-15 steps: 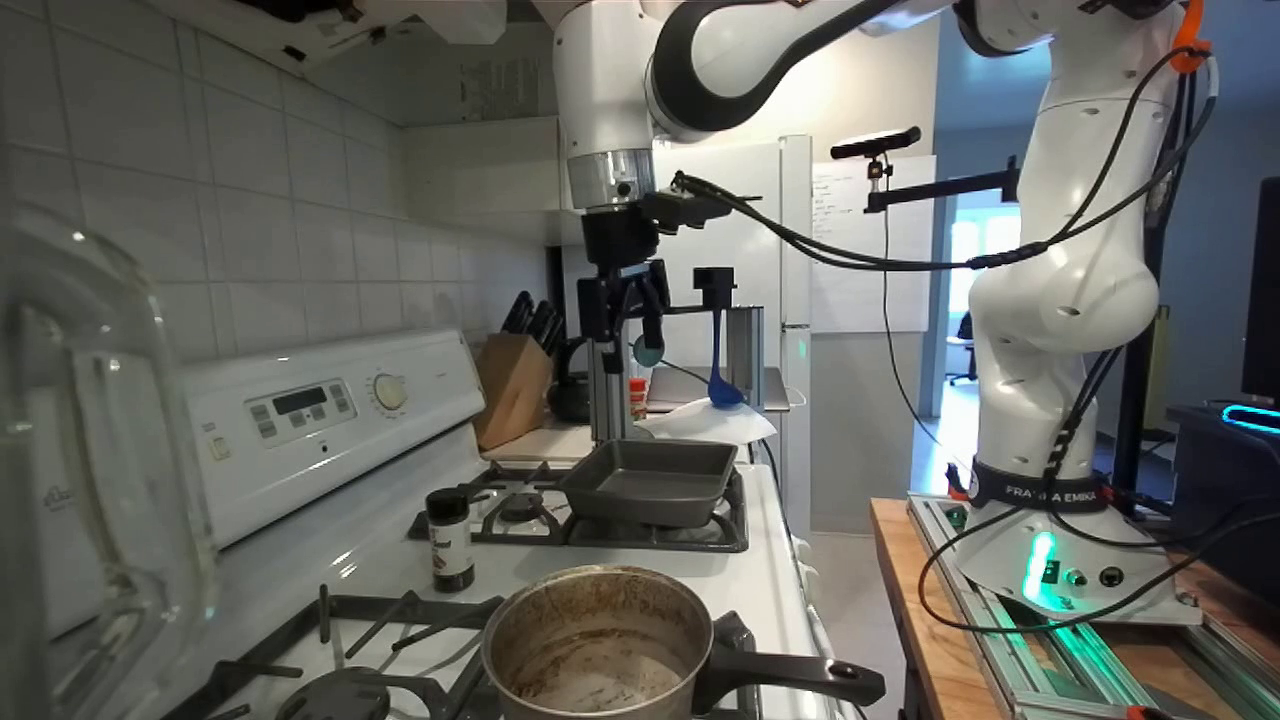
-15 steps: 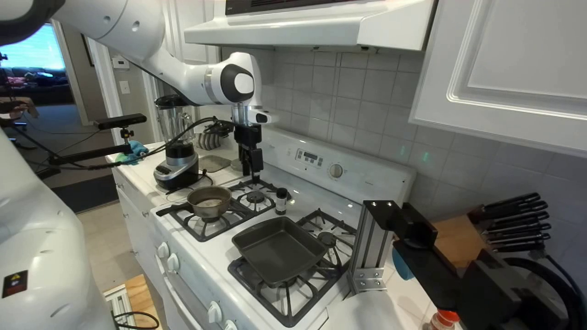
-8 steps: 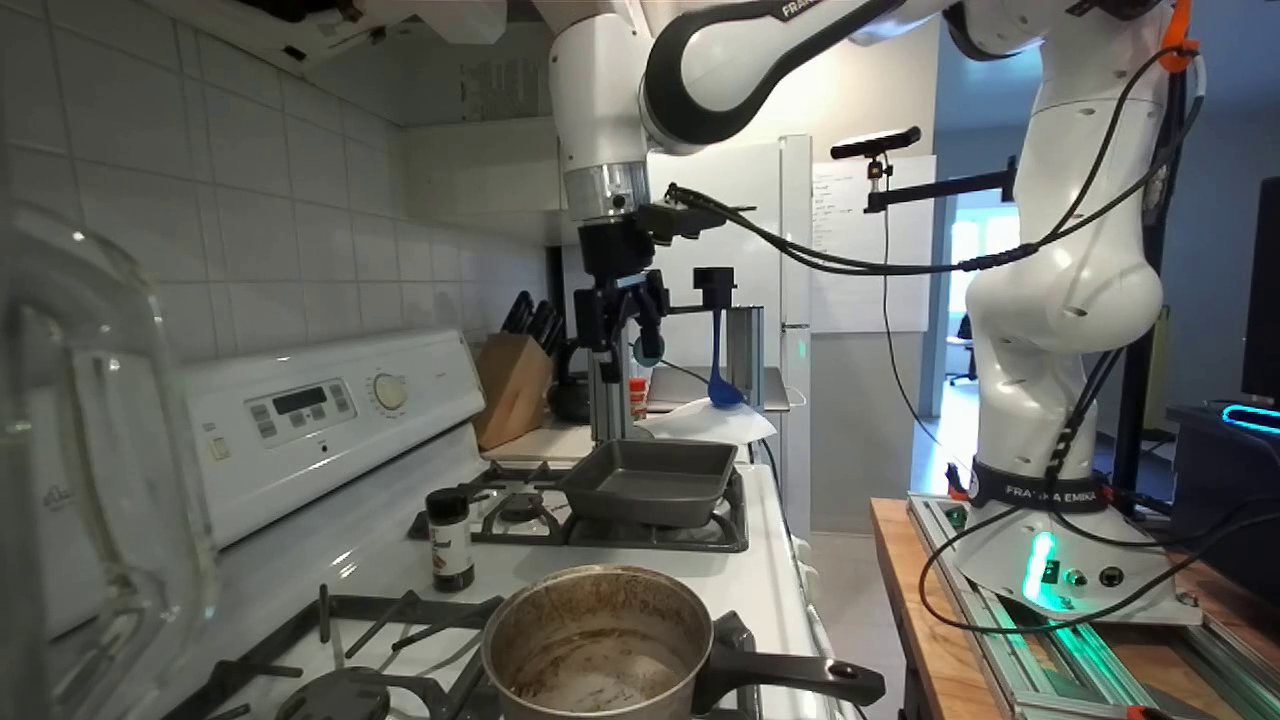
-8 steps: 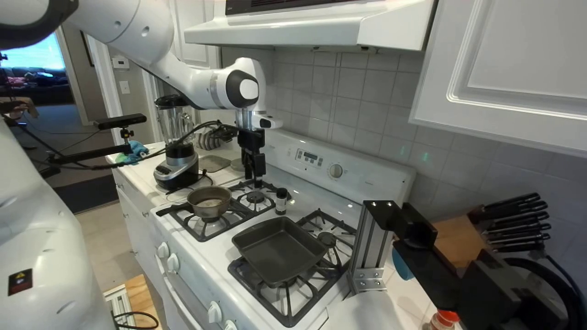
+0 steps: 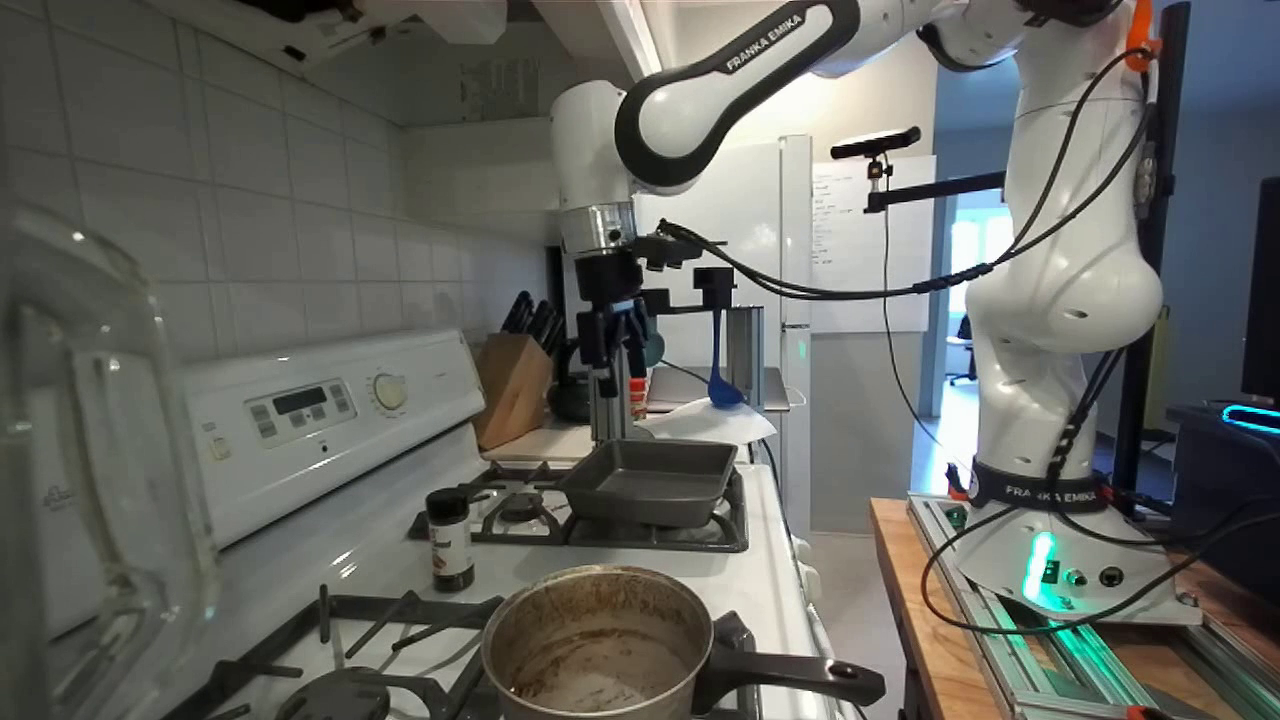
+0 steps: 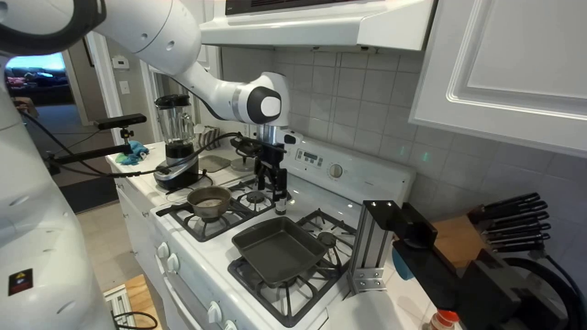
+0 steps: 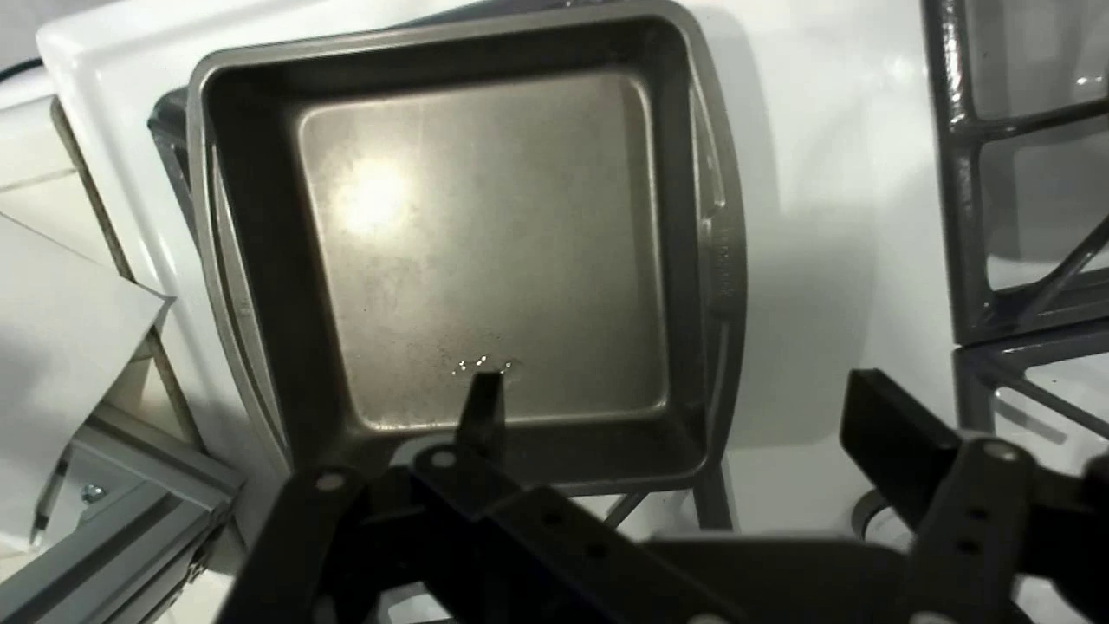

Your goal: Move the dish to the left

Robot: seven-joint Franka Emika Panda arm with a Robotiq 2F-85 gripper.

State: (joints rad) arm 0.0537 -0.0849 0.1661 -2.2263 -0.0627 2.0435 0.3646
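Note:
The dish, a dark grey shallow square pan, sits on the burner grate in both exterior views (image 5: 650, 490) (image 6: 280, 251). It fills much of the wrist view (image 7: 502, 243), and it is empty. My gripper (image 7: 676, 390) is open with nothing between its fingers. In the wrist view, the left finger overlaps the dish's inside and the right finger lies over the white stove top, so the dish's right rim lies between them. In both exterior views the gripper (image 5: 621, 378) (image 6: 270, 192) hangs fingers down, above and apart from the dish.
A round steel pot (image 5: 600, 640) with a handle stands on the neighbouring burner. A small dark-lidded shaker jar (image 5: 449, 540) stands between the burners, partly behind the gripper in an exterior view (image 6: 280, 208). A metal post (image 6: 370, 243) and knife block (image 5: 512, 385) stand past the dish.
The arm has come down and the gripper has moved closer to the dish, away from the blender side and in front of the shaker jar. The dish has not moved.

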